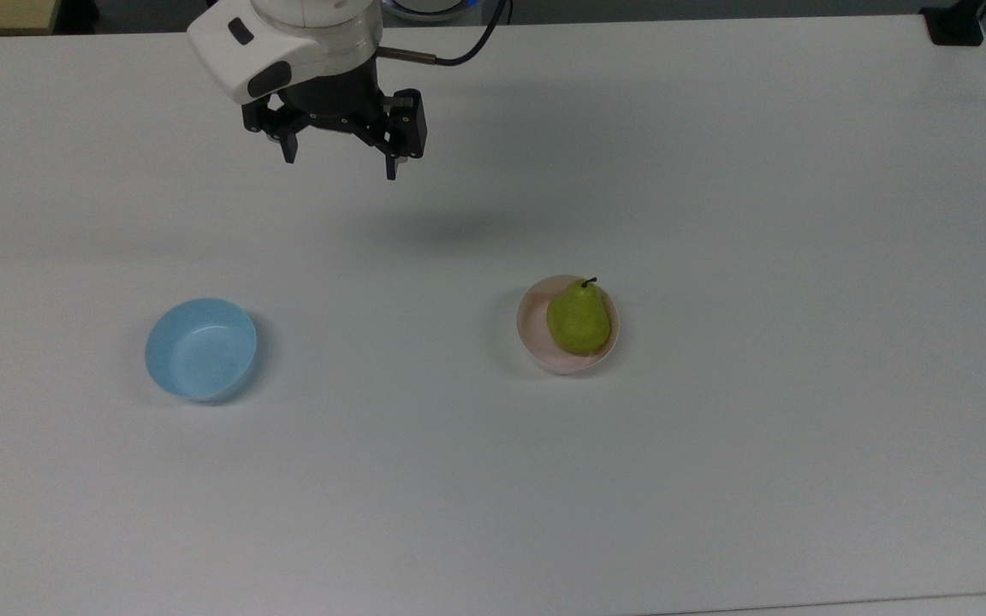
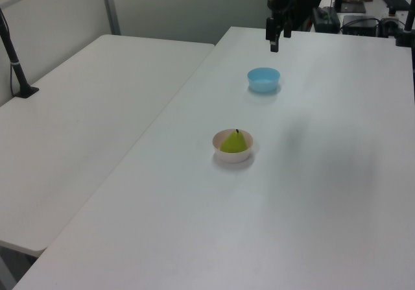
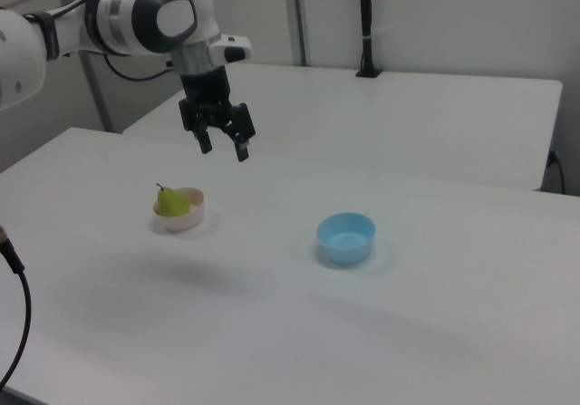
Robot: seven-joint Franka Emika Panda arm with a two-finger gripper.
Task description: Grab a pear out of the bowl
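Pear (image 1: 579, 318): lying in the pink bowl (image 1: 532, 329) — stem up
Gripper (image 1: 341, 168): fingers spread, empty — hanging above the table (image 1: 715, 479)
Blue bowl (image 1: 200, 348): well apart

Yellow-green pear (image 1: 579, 318), pale pink bowl (image 1: 532, 335), light blue bowl (image 1: 200, 349)

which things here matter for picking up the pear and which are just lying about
For the job:
- small yellow-green speckled pear
- round pale pink plastic bowl holding it
- black two-finger gripper, jaws open, empty, raised above the table

Lying about:
- round light blue plastic bowl, empty
- white table
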